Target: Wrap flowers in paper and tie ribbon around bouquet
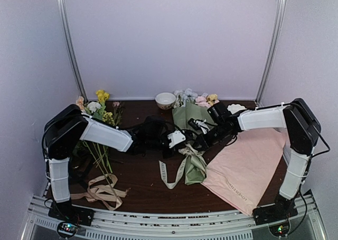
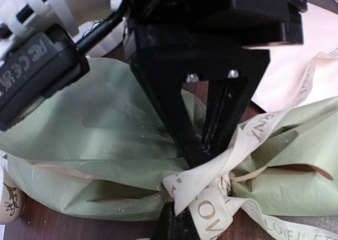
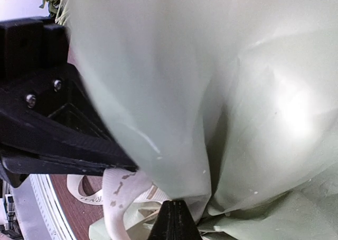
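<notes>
While the bouquet (image 1: 191,125) is lying mid-worktop (image 1: 142,182), blooms toward the far edge, tying is looking underway: left end effector (image 2: 193,184) is clamping the ribbon (image 2: 211,197) at the neck, right end effector (image 3: 153,190) is sitting closed against the paper (image 3: 211,92), on what I cannot tell, so next is probably needing ends pulled apart to cinch.

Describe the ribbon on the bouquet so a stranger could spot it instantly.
On the dark table, find the olive-green bouquet at the centre. The ribbon cinches its narrow waist, tails trailing toward the near edge. It is cream with dark lettering, unlike the plain tan ribbon lying at the left.
</notes>
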Motion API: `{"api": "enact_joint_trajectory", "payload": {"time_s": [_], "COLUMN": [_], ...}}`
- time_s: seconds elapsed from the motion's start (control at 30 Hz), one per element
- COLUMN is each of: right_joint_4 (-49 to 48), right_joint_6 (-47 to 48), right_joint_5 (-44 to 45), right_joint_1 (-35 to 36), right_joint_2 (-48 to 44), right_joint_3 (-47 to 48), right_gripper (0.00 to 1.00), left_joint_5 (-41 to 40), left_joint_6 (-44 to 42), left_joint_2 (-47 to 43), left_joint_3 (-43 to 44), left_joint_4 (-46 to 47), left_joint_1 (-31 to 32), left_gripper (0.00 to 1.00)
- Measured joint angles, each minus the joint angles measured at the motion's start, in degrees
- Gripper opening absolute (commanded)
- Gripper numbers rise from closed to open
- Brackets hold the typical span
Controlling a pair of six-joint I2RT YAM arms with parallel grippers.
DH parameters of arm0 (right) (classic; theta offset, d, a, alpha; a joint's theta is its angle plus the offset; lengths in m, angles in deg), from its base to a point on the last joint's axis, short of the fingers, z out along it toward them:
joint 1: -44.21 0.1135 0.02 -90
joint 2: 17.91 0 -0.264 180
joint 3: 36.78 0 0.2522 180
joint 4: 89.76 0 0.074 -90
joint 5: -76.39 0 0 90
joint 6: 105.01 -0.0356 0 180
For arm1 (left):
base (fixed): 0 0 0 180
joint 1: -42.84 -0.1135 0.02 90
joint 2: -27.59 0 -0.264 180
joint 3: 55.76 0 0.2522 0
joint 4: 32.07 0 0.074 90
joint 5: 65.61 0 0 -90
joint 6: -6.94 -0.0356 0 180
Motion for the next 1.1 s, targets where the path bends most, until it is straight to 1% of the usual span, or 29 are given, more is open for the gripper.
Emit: {"api": "enact_joint_trajectory", "payload": {"time_s": [0.33,0.37,0.47,0.63,0.7,0.8,0.9,1.0,1.03,1.1], "right_joint_4": [-0.39,-0.42,-0.37,-0.42,-0.44,-0.48,-0.81,-0.94,-0.94,-0.94], "right_joint_6": [-1.9,-1.9,-1.9,-2.34,-2.8,-3.3,-3.65,-4.04,-4.2,-4.48], "right_joint_5": [1.64,1.64,1.66,2.8,3.19,4.13,4.81,5.2,5.27,5.35], "right_joint_1": [-0.02,-0.02,-0.02,-0.02,-0.02,-0.02,-0.02,-0.02,-0.02,-0.02], "right_joint_2": [-2.43,-2.43,-2.43,-2.64,-3.02,-4.15,-5.31,-5.62,-5.64,-5.62], "right_joint_3": [-0.35,-0.39,-0.55,-0.55,-0.59,-0.66,-1.05,-1.31,-1.33,-1.4], "right_gripper": [0.0,0.0,0.0,0.0,0.0,0.0,0.0,0.0,0.0,0.0], "left_joint_5": [-0.42,-0.44,-0.66,-1.53,-1.81,-1.7,-1.44,-2.95,-3.78,-5.73], "left_joint_6": [-0.61,-0.61,-0.9,-1.95,-2.54,-2.93,-3.48,-3.67,-3.74,-3.78], "left_joint_2": [-0.09,-0.09,-0.13,-1.53,-2.82,-4.68,-6.05,-5.95,-5.68,-4.59], "left_joint_3": [-0.02,-0.02,-0.02,0.0,0.09,0.31,0.35,0.37,0.42,0.74], "left_joint_4": [-1.05,-1.25,-2.23,-5.92,-8.33,-12.24,-16.06,-18.38,-18.93,-19.41], "left_joint_1": [0.0,0.0,0.0,0.0,-0.02,-0.26,-0.83,-1.31,-1.42,-1.62], "left_gripper": [0.0,0.05,0.28,0.59,0.67,0.75,0.76,0.74,0.72,0.59]}}
